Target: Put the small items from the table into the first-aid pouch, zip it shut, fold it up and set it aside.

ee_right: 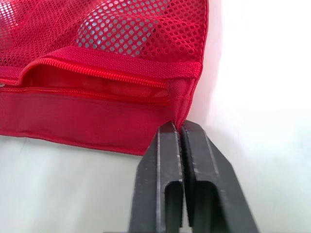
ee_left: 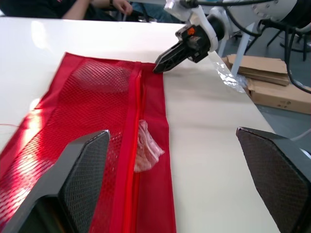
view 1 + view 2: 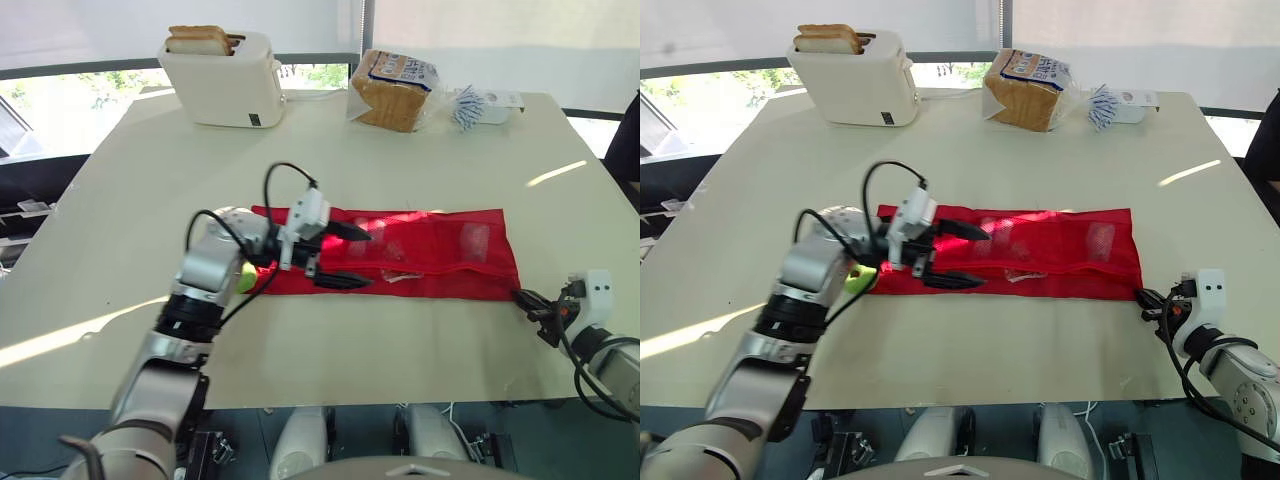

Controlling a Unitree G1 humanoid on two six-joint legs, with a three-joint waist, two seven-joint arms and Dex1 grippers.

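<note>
Your left arm reaches forward with a bent elbow, and your left gripper (image 3: 365, 258) hangs over the left part of the red mesh pouch (image 3: 440, 250), fingers spread wide and holding nothing. The pouch lies flat and unfolded in the middle of the table (image 3: 400, 160). Your right gripper (image 3: 522, 297) sits low near the table's front right edge, fingers pressed together, their tips touching the pouch's near right corner.

I can't make out a single word from here. The bread bag (image 3: 392, 90) at the tabletop's far edge has a blue-and-white printed label, but its lettering is too small to read. The toaster (image 3: 225, 80) near the far left corner bears a small dark mark, also illegible.
</note>
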